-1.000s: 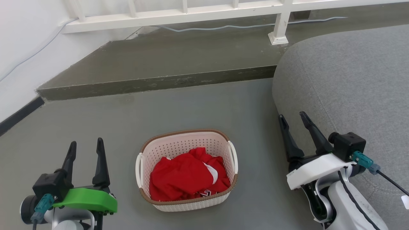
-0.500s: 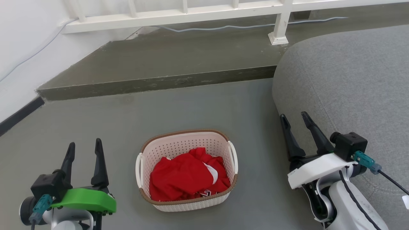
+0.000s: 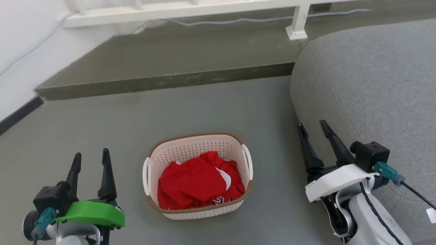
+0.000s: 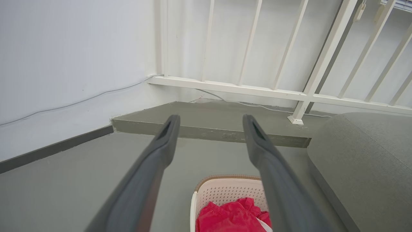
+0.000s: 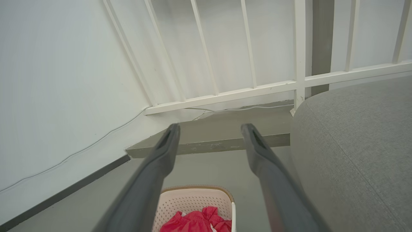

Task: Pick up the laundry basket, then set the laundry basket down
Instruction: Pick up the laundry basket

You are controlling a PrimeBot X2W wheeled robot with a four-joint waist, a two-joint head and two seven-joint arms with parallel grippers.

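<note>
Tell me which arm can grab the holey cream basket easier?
Left, probably: the open left gripper sits nearer the cream perforated plastic laundry basket; the right gripper is beside the grey sofa.

The head camera looks steeply down at the floor [image 3: 218,109]; both wrist cameras sit lower, facing the railing [image 4: 225,86] along their fingers [image 4: 151,167] (all share the basket [image 4: 222,192]).

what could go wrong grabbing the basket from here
The laundry basket has thin side handles, so the open left gripper or right gripper may slip off one and tilt it. A tilt could spill the loose red clothes. The right gripper is close to the grey sofa and might brush it.
</note>
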